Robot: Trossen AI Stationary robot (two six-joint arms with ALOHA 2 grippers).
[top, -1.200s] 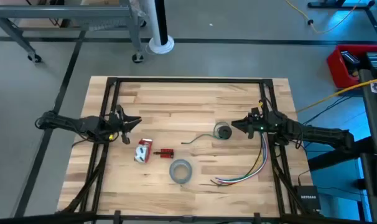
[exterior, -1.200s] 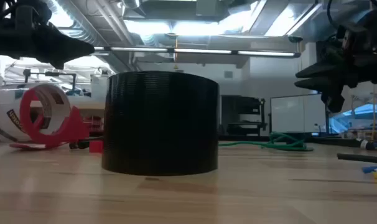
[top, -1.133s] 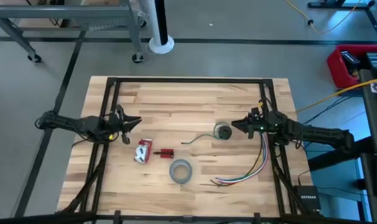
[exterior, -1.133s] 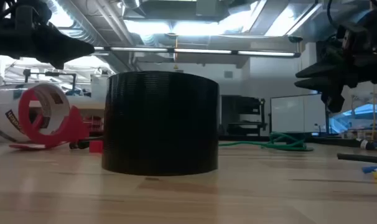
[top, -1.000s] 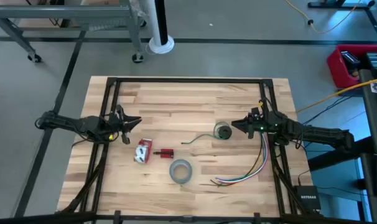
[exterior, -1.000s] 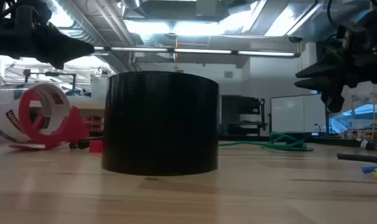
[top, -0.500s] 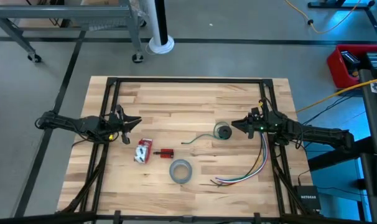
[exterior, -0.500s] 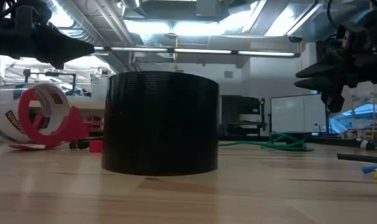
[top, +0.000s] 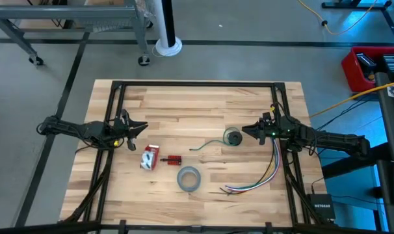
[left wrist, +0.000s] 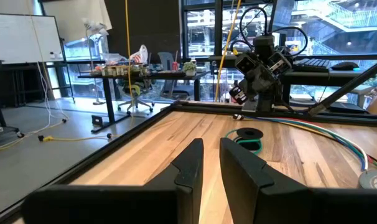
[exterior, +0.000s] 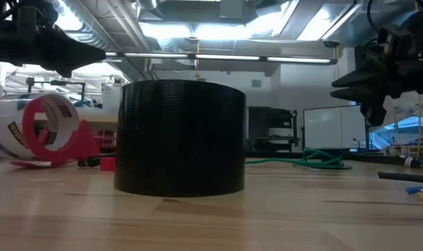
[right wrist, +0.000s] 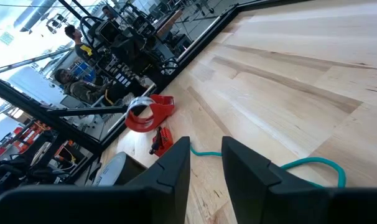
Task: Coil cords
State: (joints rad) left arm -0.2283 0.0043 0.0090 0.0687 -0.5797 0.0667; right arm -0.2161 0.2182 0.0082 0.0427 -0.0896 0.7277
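The cord (top: 227,138) with its little round bundle sits on the table (top: 197,104) just beside the right gripper (top: 247,130), fingers slightly apart, empty. Left gripper (top: 140,127) waits near the left edge, narrow gap, empty too.

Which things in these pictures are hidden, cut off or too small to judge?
- Low view: the black tape roll fills the middle and hides the table behind it, part of the cord included.
- High view: the cord's coiled bundle is too small to count its turns.
- Right wrist view: the cord passes behind the right gripper, so its coil is only partly seen.
- Left wrist view: the grey tape roll is cut off by the picture's edge.
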